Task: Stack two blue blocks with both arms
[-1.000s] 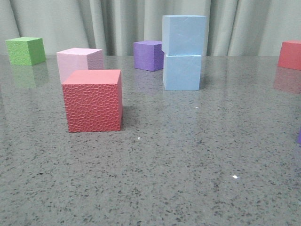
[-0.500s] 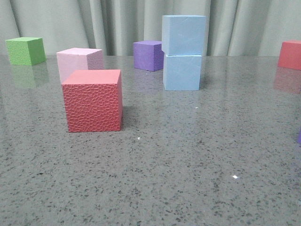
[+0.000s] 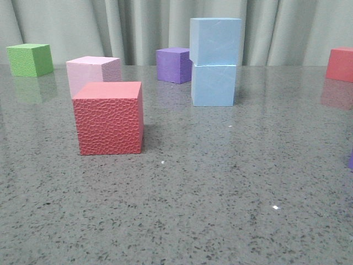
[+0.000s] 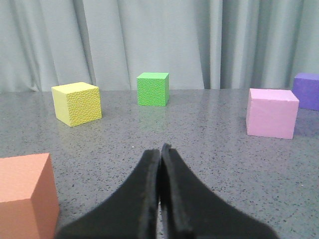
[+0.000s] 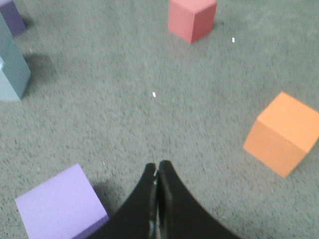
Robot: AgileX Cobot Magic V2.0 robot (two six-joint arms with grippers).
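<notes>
On the front camera I see the upper blue block (image 3: 215,41) stacked on the lower blue block (image 3: 213,84) — no arms. Only the wrist views show the left gripper (image 4: 160,149) and right gripper (image 5: 157,168) — both clenched, empty.

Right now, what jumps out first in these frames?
The two blue blocks, upper resting on lower, form a stack at the back centre of the table, just right of the purple cube. Nearer, left of centre, a textured red cube dominates, with the pink cube behind it. Both pincers, left and right, are shut and empty.
</notes>
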